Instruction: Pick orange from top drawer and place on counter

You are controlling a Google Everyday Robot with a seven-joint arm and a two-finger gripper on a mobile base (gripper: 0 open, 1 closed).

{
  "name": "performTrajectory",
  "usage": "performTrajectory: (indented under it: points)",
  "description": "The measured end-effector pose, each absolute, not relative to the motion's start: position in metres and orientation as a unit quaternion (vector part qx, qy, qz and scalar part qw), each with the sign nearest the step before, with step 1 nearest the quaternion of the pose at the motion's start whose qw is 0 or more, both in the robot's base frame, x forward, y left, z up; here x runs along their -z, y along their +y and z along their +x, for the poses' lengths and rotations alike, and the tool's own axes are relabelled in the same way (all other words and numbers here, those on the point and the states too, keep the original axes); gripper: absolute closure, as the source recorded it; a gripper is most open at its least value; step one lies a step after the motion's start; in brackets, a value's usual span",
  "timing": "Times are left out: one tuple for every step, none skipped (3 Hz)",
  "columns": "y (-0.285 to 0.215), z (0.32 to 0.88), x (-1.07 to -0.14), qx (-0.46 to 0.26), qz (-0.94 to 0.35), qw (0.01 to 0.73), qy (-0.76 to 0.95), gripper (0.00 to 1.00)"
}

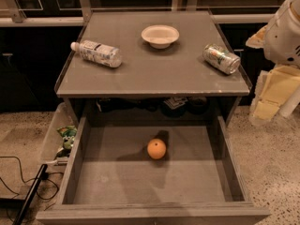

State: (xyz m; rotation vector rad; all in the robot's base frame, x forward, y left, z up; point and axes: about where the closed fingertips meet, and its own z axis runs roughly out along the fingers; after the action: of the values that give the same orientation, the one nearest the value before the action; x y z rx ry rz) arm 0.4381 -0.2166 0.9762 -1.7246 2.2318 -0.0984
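Reaching from the frame's right edge, the tool (285,32) could clip the worktop (159,74), whose front rim overhangs the back of the open drawer (140,182). A glancing grip may also send the loose orange (156,149), lying mid-drawer, rolling. The tool is fully open. It appears to hold nothing and touches nothing visible, near the can (221,58).

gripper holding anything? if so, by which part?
No: the gripper is fully open; its white body shows at the right edge. The small round orange lies loose, unheld, in the open grey wooden top drawer.
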Motion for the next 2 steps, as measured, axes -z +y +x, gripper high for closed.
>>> performTrajectory:
  points:
    - [-0.217,0.438,-0.976,0.034,-0.603,0.159,0.781,0.00]
    - [-0.196,0.428,-0.934,-0.015,-0.610,0.141,0.780,0.00]
